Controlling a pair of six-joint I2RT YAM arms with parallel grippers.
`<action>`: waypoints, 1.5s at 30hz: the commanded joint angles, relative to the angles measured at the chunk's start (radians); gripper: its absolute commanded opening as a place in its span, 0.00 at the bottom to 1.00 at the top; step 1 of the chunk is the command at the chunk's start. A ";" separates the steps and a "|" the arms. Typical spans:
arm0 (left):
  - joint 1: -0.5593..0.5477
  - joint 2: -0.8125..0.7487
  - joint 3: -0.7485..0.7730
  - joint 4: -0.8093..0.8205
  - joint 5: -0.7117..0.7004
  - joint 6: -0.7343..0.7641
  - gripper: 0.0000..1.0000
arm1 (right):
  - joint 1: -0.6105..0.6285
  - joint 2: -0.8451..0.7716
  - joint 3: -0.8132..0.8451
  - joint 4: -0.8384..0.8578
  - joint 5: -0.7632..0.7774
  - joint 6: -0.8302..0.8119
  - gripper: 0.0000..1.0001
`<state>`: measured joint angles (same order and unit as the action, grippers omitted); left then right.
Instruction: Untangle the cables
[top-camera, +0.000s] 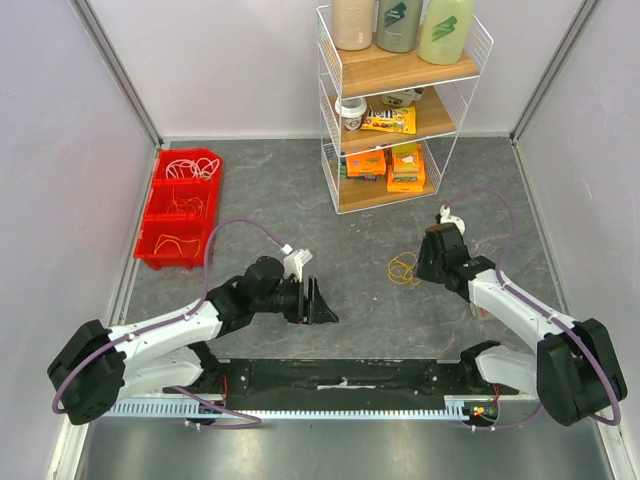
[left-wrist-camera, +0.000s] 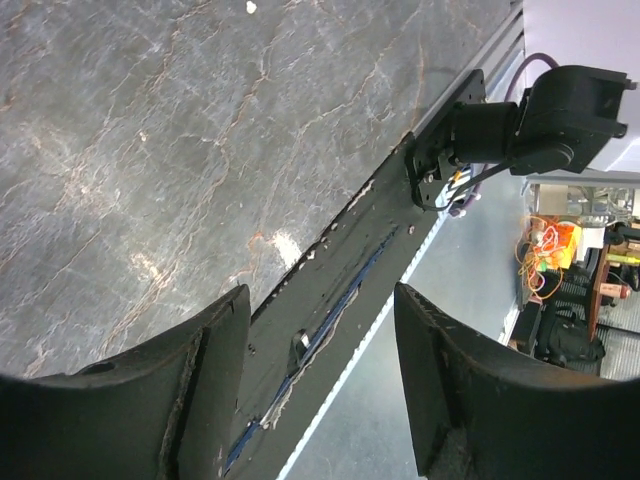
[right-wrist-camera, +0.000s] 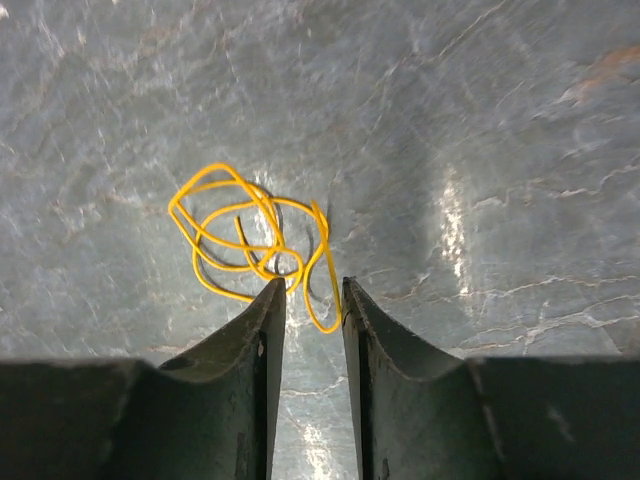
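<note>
Straddling one outer loop of limp, featherlight yellow cable (right-wrist-camera: 250, 240), a fair pinch point; right claw (right-wrist-camera: 312, 290) narrowly apart, perhaps touching; left claw (left-wrist-camera: 320, 300) wide apart.

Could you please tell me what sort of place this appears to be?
Most likely a robotics lab test cell: a left arm and right arm bolted to a table enclosed by plain white walls, with a wire shelf of props and red bins of cables.

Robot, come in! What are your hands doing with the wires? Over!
Left hand open, empty. Right hand narrowly open, yellow cable loop between its fingertips. Other cables in red bins, far off. Nothing in the way. Over.
</note>
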<state>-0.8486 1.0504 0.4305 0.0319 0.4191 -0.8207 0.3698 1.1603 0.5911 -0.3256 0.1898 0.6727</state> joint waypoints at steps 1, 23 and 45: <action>-0.004 -0.003 0.042 0.072 0.052 0.041 0.65 | 0.004 -0.010 -0.042 0.065 -0.098 -0.033 0.32; -0.006 -0.251 -0.033 0.054 -0.206 -0.069 0.71 | 0.320 -0.143 0.046 0.226 -0.429 0.051 0.00; -0.006 -0.294 0.172 -0.257 -0.339 0.061 0.67 | 0.336 -0.231 0.007 0.479 -0.658 0.146 0.00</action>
<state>-0.8532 0.7902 0.5537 -0.1661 0.1474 -0.8150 0.6987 0.9436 0.5953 0.1265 -0.4377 0.8345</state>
